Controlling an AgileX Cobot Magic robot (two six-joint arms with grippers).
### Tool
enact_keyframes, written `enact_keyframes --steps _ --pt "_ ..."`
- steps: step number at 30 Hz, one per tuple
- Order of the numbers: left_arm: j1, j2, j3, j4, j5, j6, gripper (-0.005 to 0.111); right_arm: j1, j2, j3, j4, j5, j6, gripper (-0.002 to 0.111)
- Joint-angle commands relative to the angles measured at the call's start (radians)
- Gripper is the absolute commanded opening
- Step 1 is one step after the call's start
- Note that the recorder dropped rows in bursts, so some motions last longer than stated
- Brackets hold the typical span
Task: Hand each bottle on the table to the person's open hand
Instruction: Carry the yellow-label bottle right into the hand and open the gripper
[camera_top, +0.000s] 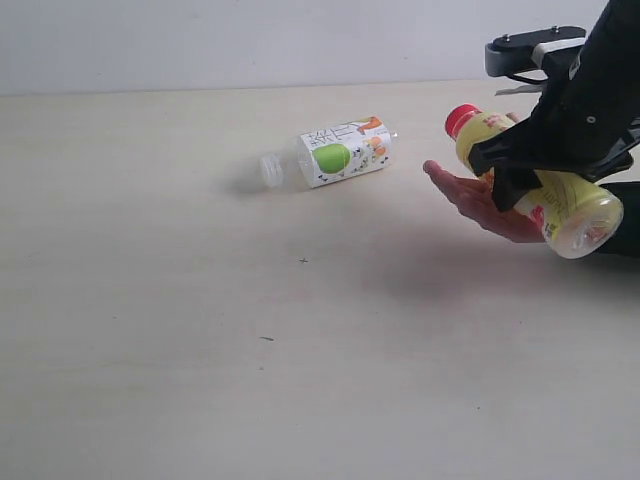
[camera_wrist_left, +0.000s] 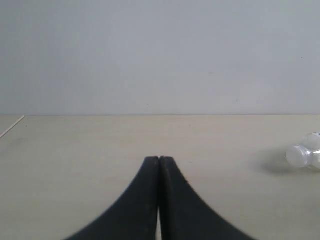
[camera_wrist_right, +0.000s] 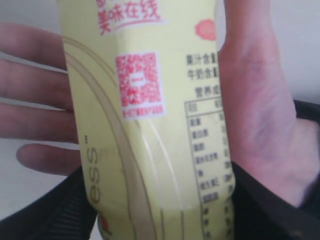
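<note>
My right gripper (camera_top: 520, 170) is shut on the yellow bottle with the red cap (camera_top: 560, 200), holding it tilted just over the person's open hand (camera_top: 475, 195) at the right of the table (camera_top: 200, 350). In the right wrist view the yellow bottle (camera_wrist_right: 150, 125) fills the middle, with the palm and spread fingers of the hand (camera_wrist_right: 260, 115) behind it. The clear bottle with the green-apple label (camera_top: 335, 152) lies on its side near the table's middle back; its cap end (camera_wrist_left: 302, 155) shows in the left wrist view. My left gripper (camera_wrist_left: 159, 159) is shut and empty. The white and Coca-Cola bottles are out of view.
A plain pale wall (camera_top: 250, 40) runs behind the table's far edge. A few tiny dark specks (camera_top: 303, 260) mark the tabletop. The person's black sleeve (camera_top: 625, 225) sits at the right edge.
</note>
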Motion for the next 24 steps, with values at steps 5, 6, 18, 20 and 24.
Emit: enact_keyframes --steps 5,6,18,20,24 --pt "-0.004 -0.006 0.003 0.002 -0.004 -0.001 0.002 -0.003 0.0 0.015 -0.001 -0.038 0.001 0.003" --pt "-0.004 -0.006 0.003 0.002 -0.004 -0.001 0.002 -0.003 0.0 0.015 0.001 -0.036 0.001 0.006" --pt "-0.004 -0.006 0.003 0.002 -0.004 -0.001 0.002 -0.003 0.077 0.015 0.014 -0.007 0.001 0.045" --pt "-0.004 -0.006 0.003 0.002 -0.004 -0.001 0.002 -0.003 0.084 0.015 0.014 -0.014 0.001 0.05" --pt "-0.004 -0.006 0.003 0.002 -0.004 -0.001 0.002 -0.003 0.086 0.015 0.014 -0.017 -0.004 0.069"
